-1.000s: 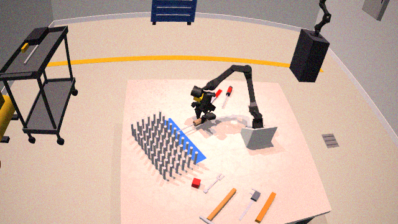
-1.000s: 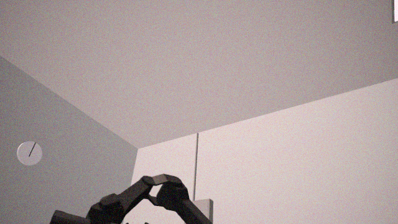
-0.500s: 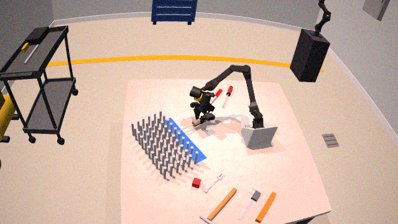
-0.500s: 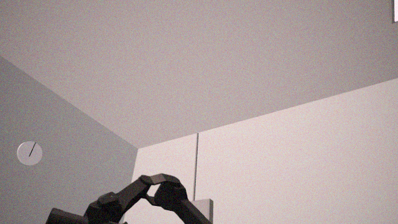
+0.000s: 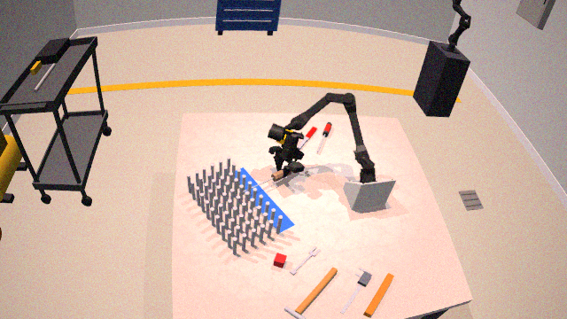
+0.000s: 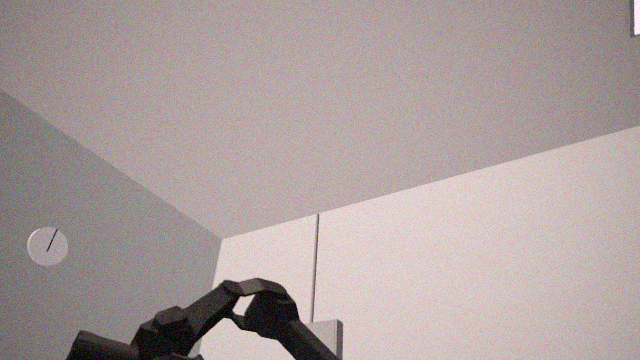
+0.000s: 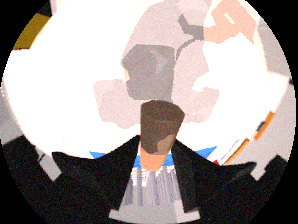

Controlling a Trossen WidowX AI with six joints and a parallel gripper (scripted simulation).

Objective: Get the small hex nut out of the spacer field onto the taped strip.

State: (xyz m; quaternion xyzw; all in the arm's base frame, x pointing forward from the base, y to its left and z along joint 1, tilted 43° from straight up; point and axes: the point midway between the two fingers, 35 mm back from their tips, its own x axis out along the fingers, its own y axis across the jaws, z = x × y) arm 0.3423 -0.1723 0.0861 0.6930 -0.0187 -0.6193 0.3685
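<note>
Brown, wood-like, the blunt round handle (image 5: 277, 175) (image 7: 161, 127) sits between the black fingers of the gripper (image 5: 283, 172) (image 7: 154, 139), which are closed on it, partly apart by its thickness. From the handle a thin, pale rod (image 5: 261, 182) runs out over the blue taped strip (image 5: 276, 209) (image 7: 206, 153) towards the spacers (image 5: 279, 224) (image 7: 161, 187); whether its tip touches one is too small to tell. The handle flares to a wide, dark, flat end and turns lighter, more orange, lower down. The spacers are slim grey cylinders with pale tops, upright in close rows behind the smooth strip. The hex nut cannot be made out, so its place relative to the gripper, its colour and its finish cannot be told.
</note>
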